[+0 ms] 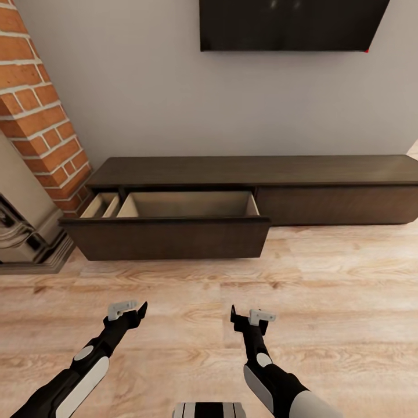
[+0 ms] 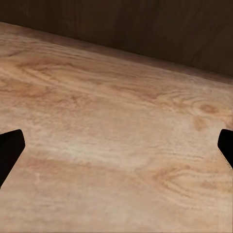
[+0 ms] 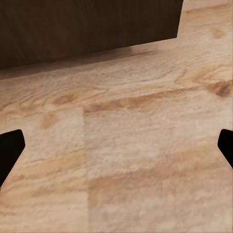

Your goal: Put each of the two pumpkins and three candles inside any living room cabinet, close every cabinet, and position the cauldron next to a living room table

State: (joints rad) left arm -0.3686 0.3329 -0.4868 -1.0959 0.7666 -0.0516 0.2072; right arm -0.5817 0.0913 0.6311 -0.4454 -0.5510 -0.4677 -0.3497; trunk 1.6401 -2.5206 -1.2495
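While you stand facing the cabinet (image 1: 255, 174), its big drawer (image 1: 174, 232) is pulled out straight ahead of both hands, and what you can see of its pale inside looks empty. A narrower open compartment (image 1: 100, 205) sits just beyond it, toward the brick column (image 1: 40, 110). The drawer front on the far side of your right hand is flush and closed.

Your left hand (image 1: 129, 310) hovers low over the wooden floor (image 1: 325, 278), and in the left wrist view the two dark fingertips (image 2: 9, 150) stand at the far edges of the picture with only floor between them, so it is wide open and holds nothing. Your right hand (image 1: 251, 316) is the same: fingertips (image 3: 9, 148) far apart, nothing between them, the dark drawer front just ahead of it.

No pumpkin, candle or cauldron is near your hands here, and the table is also not before you. So I judge the step in hand is to go and fetch a thing, not to close the drawer. Leave the drawer open, because you will need it for dropping things in. Before you turn the base, lift both hands a little from the floor and draw them toward the trunk, so they do not hit the drawer front. Remember that the wide drawer is in front of your left hand; come back to this same position.
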